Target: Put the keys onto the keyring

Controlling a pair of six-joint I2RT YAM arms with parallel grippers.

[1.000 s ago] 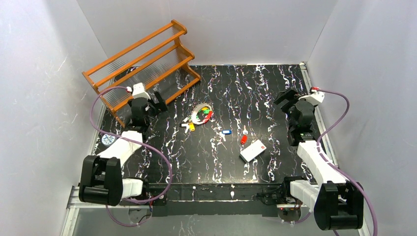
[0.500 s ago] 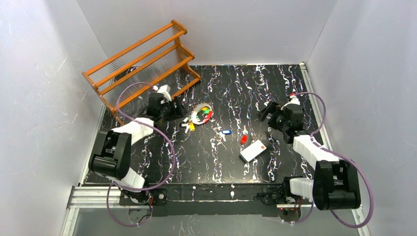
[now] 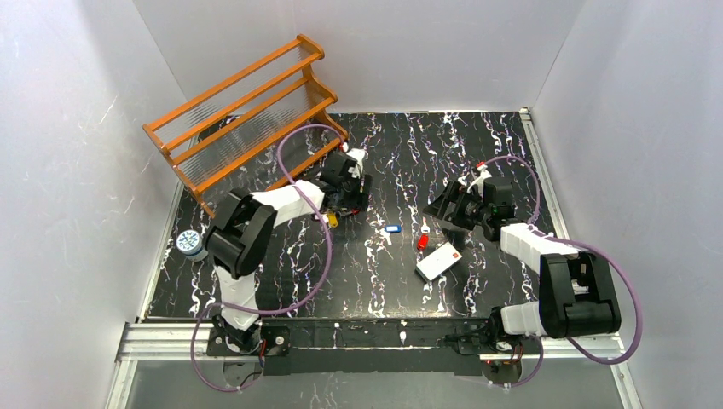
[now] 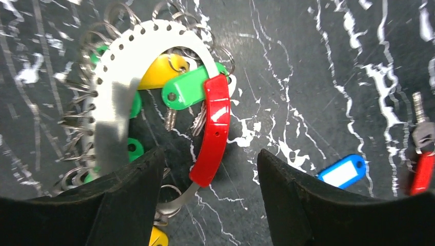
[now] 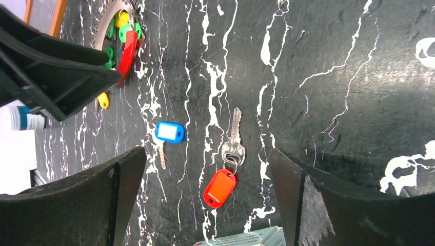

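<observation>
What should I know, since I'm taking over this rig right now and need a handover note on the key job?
Left gripper: open, low over the keyring, its red piece between the fingers; nothing gripped.
Right gripper: open, empty, above the loose keys.
Done: a green tag and a yellow tag appear hung on the ring.
Left: the blue-tagged key and the red-tagged key lie loose on the table, apart from the ring.
</observation>
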